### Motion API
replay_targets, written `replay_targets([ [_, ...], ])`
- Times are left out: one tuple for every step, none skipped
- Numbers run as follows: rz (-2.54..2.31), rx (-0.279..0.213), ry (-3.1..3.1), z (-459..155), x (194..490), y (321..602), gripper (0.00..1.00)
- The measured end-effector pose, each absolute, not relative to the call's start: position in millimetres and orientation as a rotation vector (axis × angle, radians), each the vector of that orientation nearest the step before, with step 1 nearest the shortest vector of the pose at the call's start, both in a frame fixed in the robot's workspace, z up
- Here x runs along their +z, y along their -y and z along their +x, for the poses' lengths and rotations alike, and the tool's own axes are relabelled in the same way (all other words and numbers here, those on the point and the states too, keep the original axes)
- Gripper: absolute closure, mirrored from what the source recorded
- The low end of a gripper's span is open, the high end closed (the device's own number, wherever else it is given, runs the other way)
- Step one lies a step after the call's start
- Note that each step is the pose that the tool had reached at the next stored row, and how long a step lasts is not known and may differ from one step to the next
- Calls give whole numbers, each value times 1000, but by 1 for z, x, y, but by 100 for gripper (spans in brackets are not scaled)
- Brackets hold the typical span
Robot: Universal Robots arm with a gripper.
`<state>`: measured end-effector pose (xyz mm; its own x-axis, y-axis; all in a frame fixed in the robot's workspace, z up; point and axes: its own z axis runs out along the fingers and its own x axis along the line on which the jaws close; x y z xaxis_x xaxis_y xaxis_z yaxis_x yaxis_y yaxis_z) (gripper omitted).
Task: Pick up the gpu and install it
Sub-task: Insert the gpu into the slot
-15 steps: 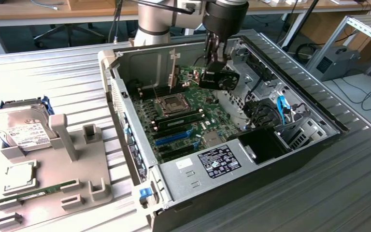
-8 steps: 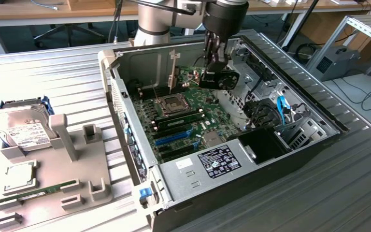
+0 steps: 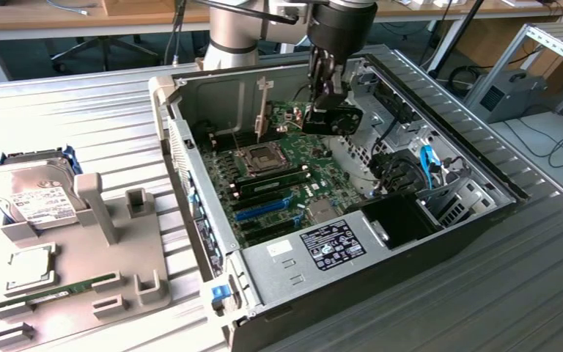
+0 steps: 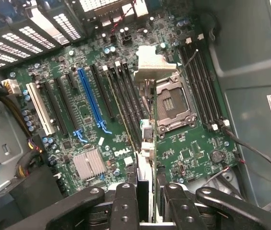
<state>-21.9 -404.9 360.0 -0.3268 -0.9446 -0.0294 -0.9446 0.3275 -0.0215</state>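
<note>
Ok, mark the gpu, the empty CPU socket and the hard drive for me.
gpu (image 3: 333, 119), exterior view, on its black fan shroud, held above the motherboard.
CPU socket (image 4: 174, 104), wrist view, on the middle of the open socket.
hard drive (image 3: 39, 196), exterior view, on its white label.

Wooden desks (image 3: 27, 18) behind (cables trailing), dark floor (image 3: 27, 55), ribbed metal table (image 3: 516, 279).

Ribbed silver metal worktop (image 3: 86, 110); on it, open black computer case (image 3: 438, 249) beside grey plastic parts tray (image 3: 115, 242).
</note>
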Motion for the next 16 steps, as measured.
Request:
replay_targets([
  [-1807, -1, -2525, -22, 360, 405, 74],
  [-1812, -1, -2521, -22, 360, 405, 74],
  [-1819, 0, -2517, -22, 360, 405, 74],
  [-1824, 0, -2513, -22, 360, 405, 74],
  [-1830, 0, -2508, -22, 360, 405, 74],
  [-1836, 0, -2504, -22, 360, 405, 74],
  [-1844, 0, -2498, -22, 360, 405, 74],
  [-1858, 0, -2488, -22, 360, 405, 74],
  [-1866, 1, -2482, -22, 360, 405, 74],
  [-1871, 1, -2478, -22, 360, 405, 74],
  [-1877, 1, -2473, -22, 360, 405, 74],
  [-1883, 1, -2469, -22, 360, 405, 74],
  [-1888, 1, -2465, -22, 360, 405, 74],
  [-1894, 1, -2461, -22, 360, 405, 74],
  [-1899, 1, -2456, -22, 360, 405, 74],
  [-1905, 2, -2452, -22, 360, 405, 74],
])
